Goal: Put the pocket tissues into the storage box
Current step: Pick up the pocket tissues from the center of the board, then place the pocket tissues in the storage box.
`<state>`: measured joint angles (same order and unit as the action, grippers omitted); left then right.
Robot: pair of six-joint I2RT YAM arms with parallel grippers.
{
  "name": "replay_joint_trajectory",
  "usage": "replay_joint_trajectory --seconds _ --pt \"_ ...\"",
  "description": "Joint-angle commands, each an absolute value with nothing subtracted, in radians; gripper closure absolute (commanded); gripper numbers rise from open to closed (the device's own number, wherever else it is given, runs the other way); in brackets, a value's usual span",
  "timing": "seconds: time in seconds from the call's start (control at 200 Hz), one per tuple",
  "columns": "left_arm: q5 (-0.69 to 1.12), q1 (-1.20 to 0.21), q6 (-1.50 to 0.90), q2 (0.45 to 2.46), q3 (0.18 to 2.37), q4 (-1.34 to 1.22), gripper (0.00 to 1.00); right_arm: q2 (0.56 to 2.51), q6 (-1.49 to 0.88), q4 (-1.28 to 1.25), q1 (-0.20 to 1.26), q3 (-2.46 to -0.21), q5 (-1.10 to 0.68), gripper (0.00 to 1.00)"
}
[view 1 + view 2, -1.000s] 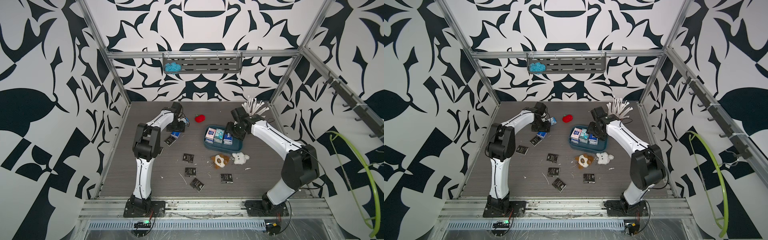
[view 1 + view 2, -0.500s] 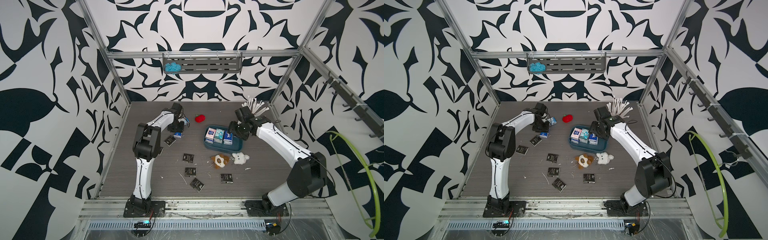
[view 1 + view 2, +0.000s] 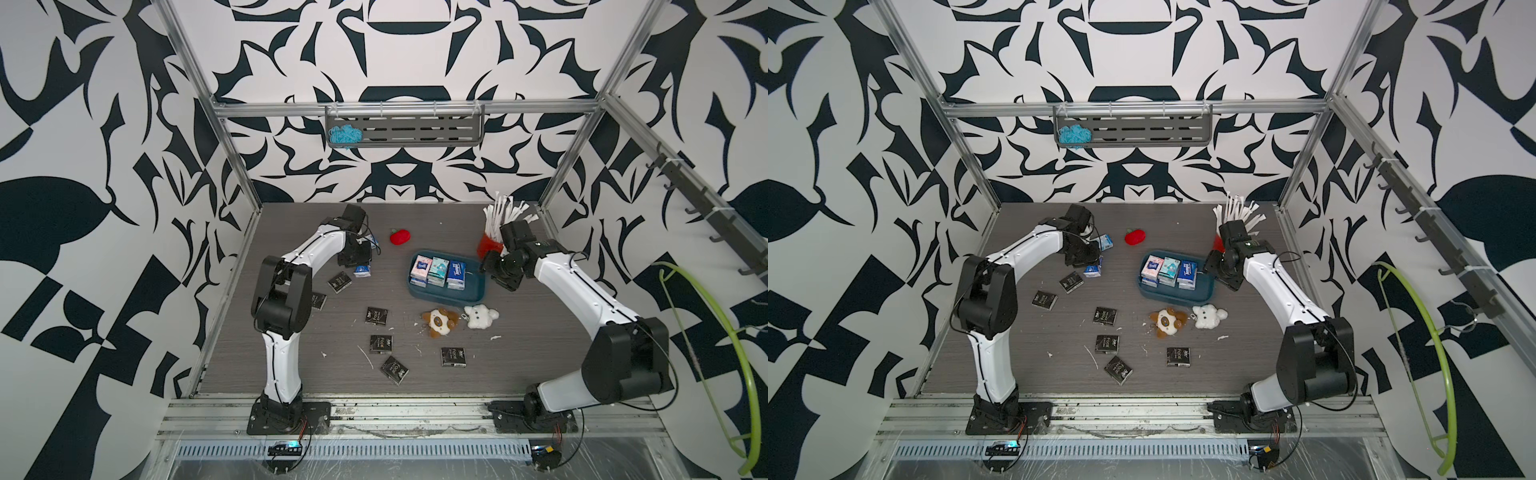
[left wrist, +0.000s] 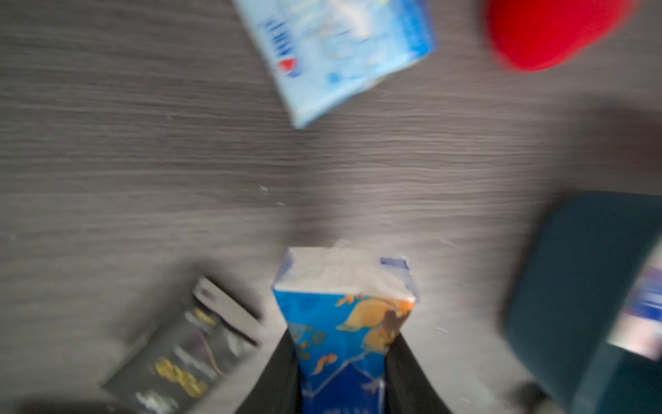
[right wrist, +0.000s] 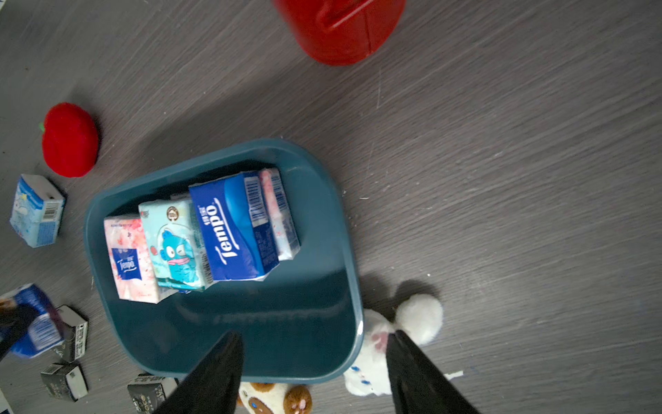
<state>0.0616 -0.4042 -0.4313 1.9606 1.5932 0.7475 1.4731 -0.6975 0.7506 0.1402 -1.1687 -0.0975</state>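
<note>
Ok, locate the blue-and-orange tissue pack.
In the left wrist view, the blue-and-orange tissue pack is clamped in the left gripper, at the back left of the table, next to a black pack.

"Tempo" stands in white on the dark blue pack (image 5: pixel 233 229) in the storage box (image 5: pixel 286 322), and smaller on the pink pack (image 5: pixel 129 261); the black packs (image 3: pixel 378 316) carry lettering too small to read.

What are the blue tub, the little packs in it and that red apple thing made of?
The storage box looks like smooth, glossy plastic: its floor mirrors light. The pocket tissues seem wrapped in thin printed film, creased at the ends. The red apple toy looks like matte, fuzzy plush fabric.
</note>
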Motion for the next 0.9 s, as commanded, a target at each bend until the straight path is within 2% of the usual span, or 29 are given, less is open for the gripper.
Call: replay_joint_trajectory --seconds 0.0,0.21,0.44,0.66,0.895 --pt "0.129 -0.481 -0.567 1.870 1.576 0.721 0.67 1.429 -0.665 0.737 0.104 -1.155 -0.146 0.32" --pt "0.095 -0.654 -0.699 1.852 1.625 0.672 0.66 1.419 -0.644 0.737 0.089 -1.163 -0.162 0.32" --pt "0.084 -0.828 -0.779 2.029 1.835 0.634 0.66 1.402 -0.648 0.738 0.088 -1.173 -0.167 0.32" --pt "0.089 -0.918 -0.823 2.252 2.120 0.660 0.66 1.356 -0.656 0.739 0.068 -1.201 -0.129 0.32" --pt "0.060 -0.954 -0.902 2.369 2.223 0.614 0.66 1.244 -0.720 0.685 0.019 -1.149 -0.113 0.32"
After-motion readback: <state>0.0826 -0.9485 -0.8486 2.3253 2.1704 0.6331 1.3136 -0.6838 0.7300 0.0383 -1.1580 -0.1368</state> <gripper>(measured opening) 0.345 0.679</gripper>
